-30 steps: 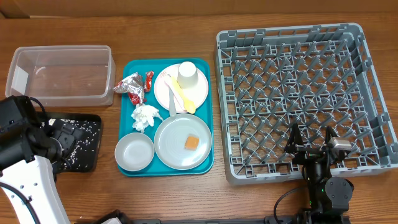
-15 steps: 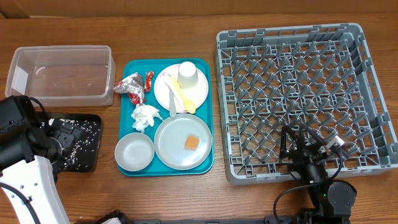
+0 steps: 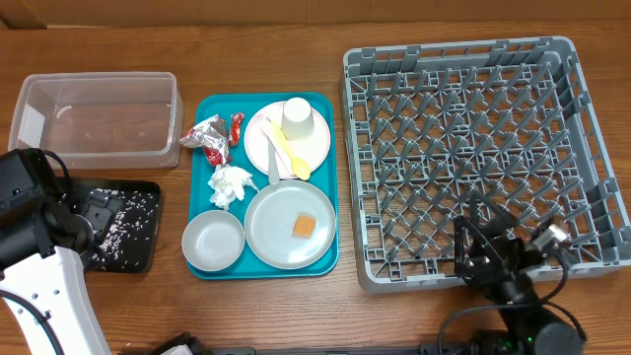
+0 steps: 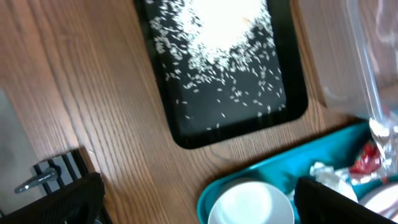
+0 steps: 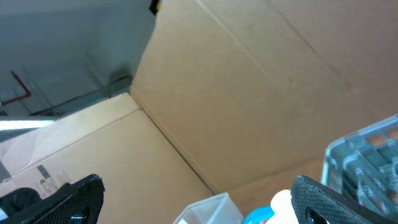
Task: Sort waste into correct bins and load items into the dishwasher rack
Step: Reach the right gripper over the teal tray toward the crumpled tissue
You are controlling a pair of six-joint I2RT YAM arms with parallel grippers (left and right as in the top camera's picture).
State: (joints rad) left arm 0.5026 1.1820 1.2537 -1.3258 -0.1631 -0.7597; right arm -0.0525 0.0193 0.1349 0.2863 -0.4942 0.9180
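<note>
Looking down from overhead first: the right arm (image 3: 508,271) has swung; a moment ago its jaws stood upright over the front rim of the dishwasher rack (image 3: 454,51), now they have tipped and slid toward 5 o'clock, wide apart and holding nothing; the left arm (image 3: 30,212) at 8 o'clock has barely shifted, and its jaws are likewise apart over the black tray (image 3: 138,258), where the rice (image 3: 123,222) lies scattered; nothing on the teal tray (image 3: 212,104) has moved; the white plate (image 3: 258,143) sits at its 1 o'clock corner with the white cup (image 3: 299,118) and yellow spoon (image 3: 286,150) on it, the grey plate (image 3: 271,232) carries the orange cube (image 3: 304,226), the bowl (image 3: 213,241) sits at 7 o'clock, and the napkin (image 3: 230,185) and foil wrappers (image 3: 209,136) lie along the 9 o'clock side; the clear tub (image 3: 99,77) at 10 o'clock and the rack both look empty.

From the left wrist: jaws spread and empty; the rice (image 4: 217,56) lies in the black tray (image 4: 186,134) at 12 o'clock, the bowl (image 4: 249,202) at 6.

From the right wrist: jaws spread and empty, the camera tipped up at cardboard, with a rack (image 5: 367,152) corner at 4 o'clock.

My read: the right arm is repositioning, not yet working; no dish is loaded yet.
</note>
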